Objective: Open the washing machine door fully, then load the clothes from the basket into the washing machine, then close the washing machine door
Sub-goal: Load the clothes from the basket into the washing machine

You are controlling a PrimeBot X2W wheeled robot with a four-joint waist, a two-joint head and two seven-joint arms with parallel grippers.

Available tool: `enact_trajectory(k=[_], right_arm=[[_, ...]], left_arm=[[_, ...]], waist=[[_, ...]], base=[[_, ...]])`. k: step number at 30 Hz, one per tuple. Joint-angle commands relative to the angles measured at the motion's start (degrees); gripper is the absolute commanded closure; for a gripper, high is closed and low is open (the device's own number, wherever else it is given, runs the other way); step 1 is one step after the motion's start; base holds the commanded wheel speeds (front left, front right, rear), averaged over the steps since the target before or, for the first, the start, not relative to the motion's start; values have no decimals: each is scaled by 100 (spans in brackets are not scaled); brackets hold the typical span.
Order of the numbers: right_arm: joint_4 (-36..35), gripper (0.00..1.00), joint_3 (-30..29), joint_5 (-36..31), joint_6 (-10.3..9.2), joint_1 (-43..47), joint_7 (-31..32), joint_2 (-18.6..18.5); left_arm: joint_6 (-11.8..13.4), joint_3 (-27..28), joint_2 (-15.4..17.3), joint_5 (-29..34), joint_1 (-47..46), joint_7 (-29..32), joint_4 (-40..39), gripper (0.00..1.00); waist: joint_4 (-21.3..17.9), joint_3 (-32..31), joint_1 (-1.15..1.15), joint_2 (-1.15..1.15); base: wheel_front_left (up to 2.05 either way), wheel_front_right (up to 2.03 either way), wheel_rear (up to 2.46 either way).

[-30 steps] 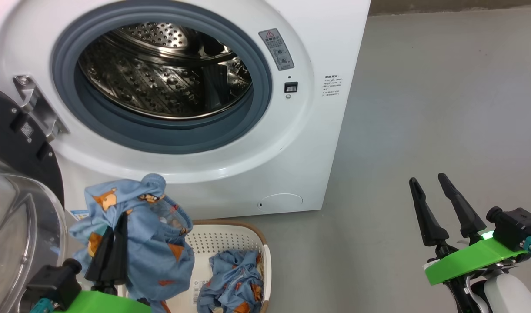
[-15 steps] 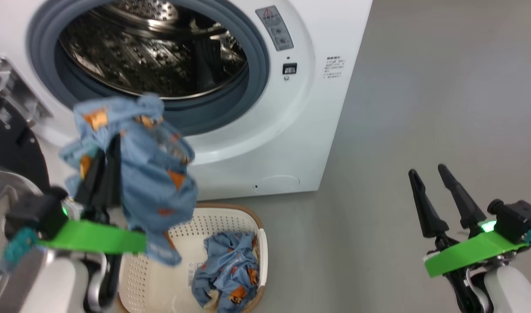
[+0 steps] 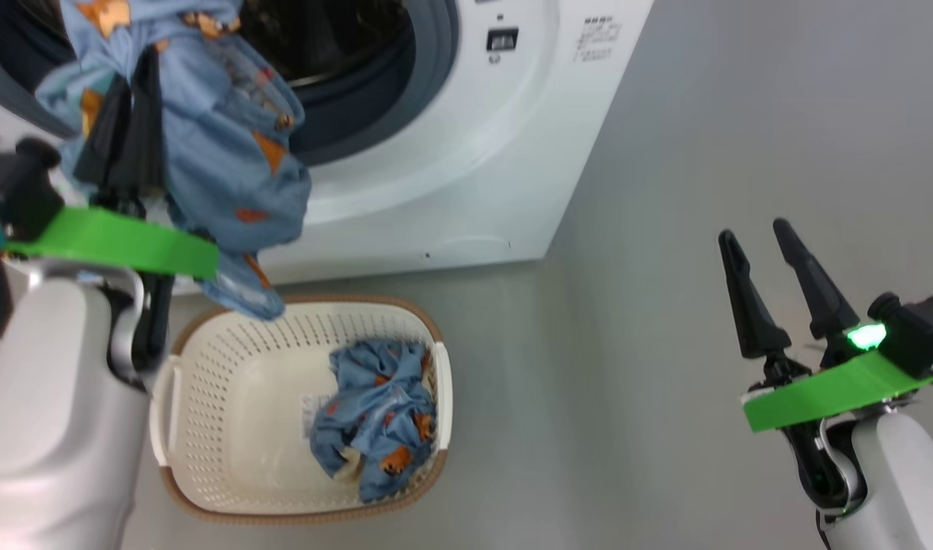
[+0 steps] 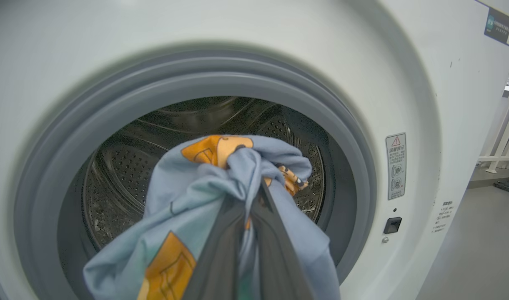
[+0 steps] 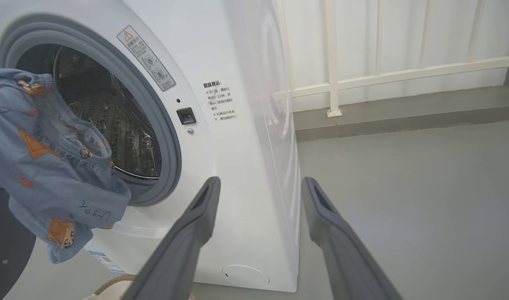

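Grey floor [image 3: 665,229] before the washing machine [image 4: 404,83]: its open drum [image 4: 125,175] lies at twelve o'clock of the left jaws, clenched on a garment [image 4: 187,196]; right jaws released, farther off.

A: Any lettering on the washing machine [image 5: 254,146]?
B: Grey warning sticker [image 5: 146,58], red triangle on top, right of the door opening; print too small. Nearer the front's right edge, black Chinese notice [image 5: 221,102] headed 温馨提示.
A: Elsewhere?
B: Black handwriting [image 5: 94,214] on the garment [image 5: 50,175], illegible. Label [image 3: 311,409] inside the basket [image 3: 229,382], unreadable.
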Motion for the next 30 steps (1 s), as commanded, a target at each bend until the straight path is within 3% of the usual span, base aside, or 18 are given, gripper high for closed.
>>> enact_trajectory(k=[1, 15, 30], right_arm=[[-155, 0, 125, -35, 9, -89, -27, -13], [-292, 0, 125, -81, 9, -427, -27, 254], [-328, 0, 263, -69, 9, -625, -27, 526]], left_arm=[[-75, 135, 225, 72, -346, -46, 51, 100], [-251, 16, 241, 262, -2220, -211, 2291, 100], [-307, -352, 372, 640, -3658, -226, 3763, 100]], waist=[[-126, 449, 0, 0], [-490, 1367, 0, 0], [-888, 1872, 0, 0]], base=[[0, 0, 0], [0, 0, 0], [0, 0, 0]])
